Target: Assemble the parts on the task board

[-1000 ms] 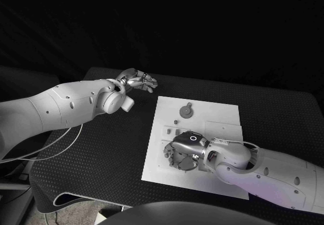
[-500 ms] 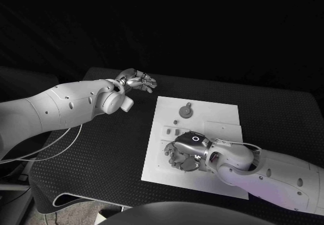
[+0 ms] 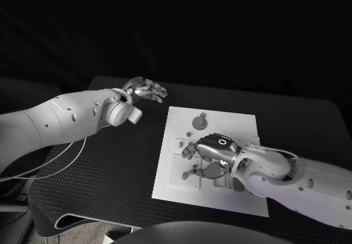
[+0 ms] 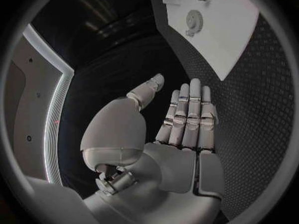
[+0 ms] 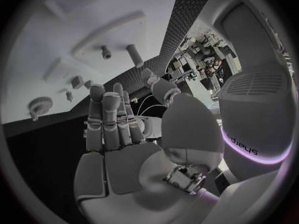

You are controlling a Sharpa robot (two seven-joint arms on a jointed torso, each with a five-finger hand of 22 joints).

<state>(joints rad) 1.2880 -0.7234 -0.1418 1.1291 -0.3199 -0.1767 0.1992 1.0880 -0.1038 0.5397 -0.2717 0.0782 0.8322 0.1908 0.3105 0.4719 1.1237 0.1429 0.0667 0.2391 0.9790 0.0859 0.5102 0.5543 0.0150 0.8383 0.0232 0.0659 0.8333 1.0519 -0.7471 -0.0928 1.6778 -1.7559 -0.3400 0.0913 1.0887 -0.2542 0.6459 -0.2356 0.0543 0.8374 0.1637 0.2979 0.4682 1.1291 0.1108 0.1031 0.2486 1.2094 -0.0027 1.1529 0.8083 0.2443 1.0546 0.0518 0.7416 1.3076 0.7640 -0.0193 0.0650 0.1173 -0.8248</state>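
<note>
Both silver hands were empty, fingers apart: the right hand hovered over the white rectangular task board — its small parts there — the left hand parked clear.

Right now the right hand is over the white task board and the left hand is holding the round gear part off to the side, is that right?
Not quite. The left hand holds nothing: the left wrist view shows its fingers out straight and bare. The round gear part lies on the task board. The right hand is over the board, as you said.
</note>
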